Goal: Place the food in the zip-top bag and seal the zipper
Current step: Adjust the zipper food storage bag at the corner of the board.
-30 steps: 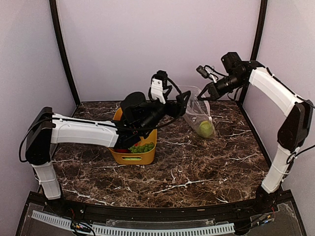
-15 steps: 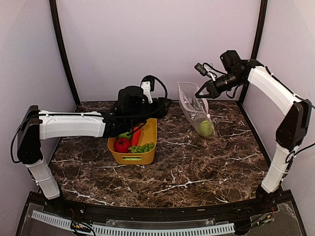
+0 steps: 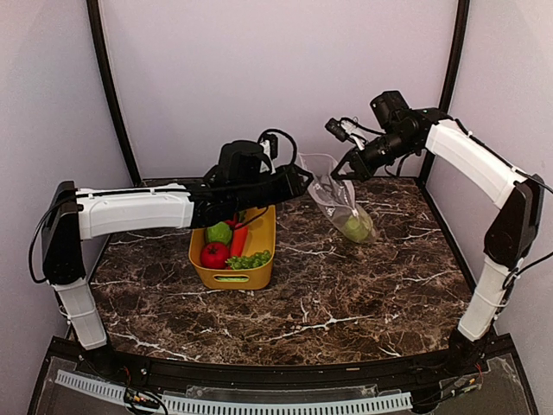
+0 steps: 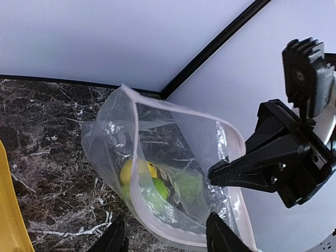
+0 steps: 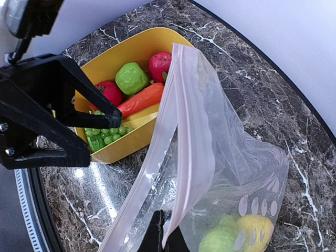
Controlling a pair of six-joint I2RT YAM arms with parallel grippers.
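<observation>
**Status:** part-way.
- Inside the zip-top bag [image 4: 113, 142]: a lemon [image 4: 131, 170], a bright green piece [image 4: 160, 187] and a paler green piece [image 4: 187, 185].
- Waiting in the yellow tub [image 5: 134, 42]: a tomato [image 5: 160, 64], a second red fruit [image 5: 109, 92], a green fruit [image 5: 131, 77], a carrot [image 5: 140, 100], grapes and another green piece under them.
- That leaves at least six pieces to move, by my count. After that the zipper [image 5: 185, 131] must be closed; it is unsealed along all its visible length.

**Left gripper** [image 4: 167, 226]: fingers spread, nothing between them. The bag's mouth lies straight ahead of its tips and gapes toward it. The tub sits behind and beneath it.

**Right gripper** [image 4: 214, 175]: pressed together on the bag's rim, holding the mouth up (the bag's loaded lower end rests on the table [image 3: 346, 294]).

**Clearance:**
- The two grippers are near one another. The right one sits just right of the left gripper's line into the mouth.
- The opening is a narrow, floppy wedge pinched on one side only, so I judge the free lip could sag shut.
- Beyond the bag, the back wall and corner post [image 4: 220, 39] are close, leaving little room for overshoot.
- Behind the left gripper, the path back over the tub looks unobstructed.
</observation>
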